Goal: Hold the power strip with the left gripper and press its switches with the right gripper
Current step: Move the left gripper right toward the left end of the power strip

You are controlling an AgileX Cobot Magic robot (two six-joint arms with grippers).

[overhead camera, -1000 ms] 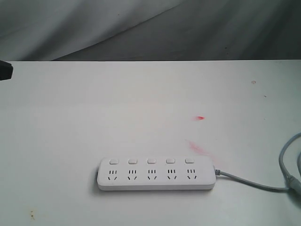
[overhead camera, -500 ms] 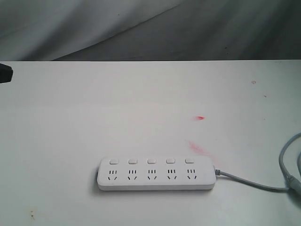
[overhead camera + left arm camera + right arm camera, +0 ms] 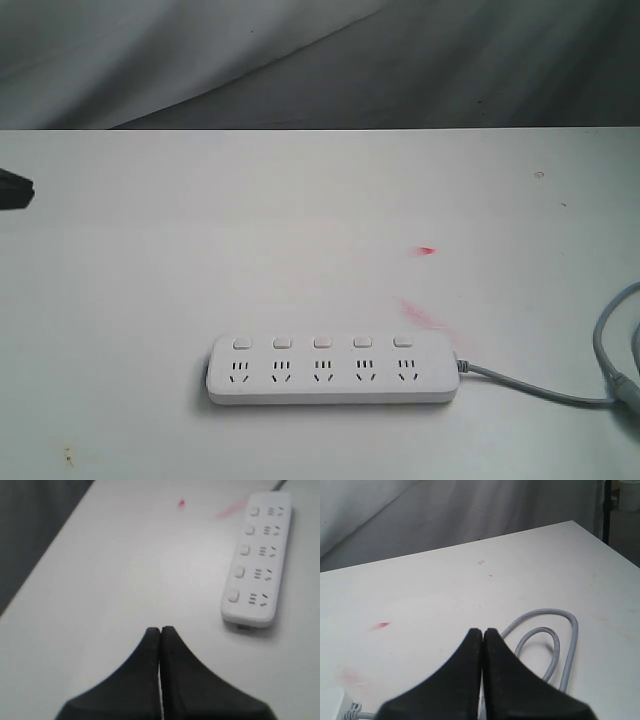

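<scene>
A long flat white plastic power strip (image 3: 330,372) with rounded ends lies flat on the white surface (image 3: 200,240), in the near middle of the exterior view, its length running left to right. Five small white rounded-square switches (image 3: 322,342) sit in a row along its far edge, one above each socket group. A grey cord (image 3: 540,388) leaves the strip's right end, runs along the surface to the right and curls into loops at the right edge of that view. A small red mark (image 3: 427,250) sits on the surface beyond the strip, and a faint pink smear (image 3: 420,313) lies just past the right-hand switches. Grey cloth (image 3: 320,60) hangs behind the surface.

The left gripper (image 3: 160,630), a black two-finger claw, has its fingertips pressed together with nothing between them. It is over bare surface, well apart from the power strip, whose cordless end is the one nearest to it. In the exterior view only a dark tip of it shows at the left edge.

The right gripper (image 3: 482,631), also black, is likewise pressed together and empty. It is over the surface near the looped cord, which lies just beyond its fingertips. Neither gripper touches the strip.
</scene>
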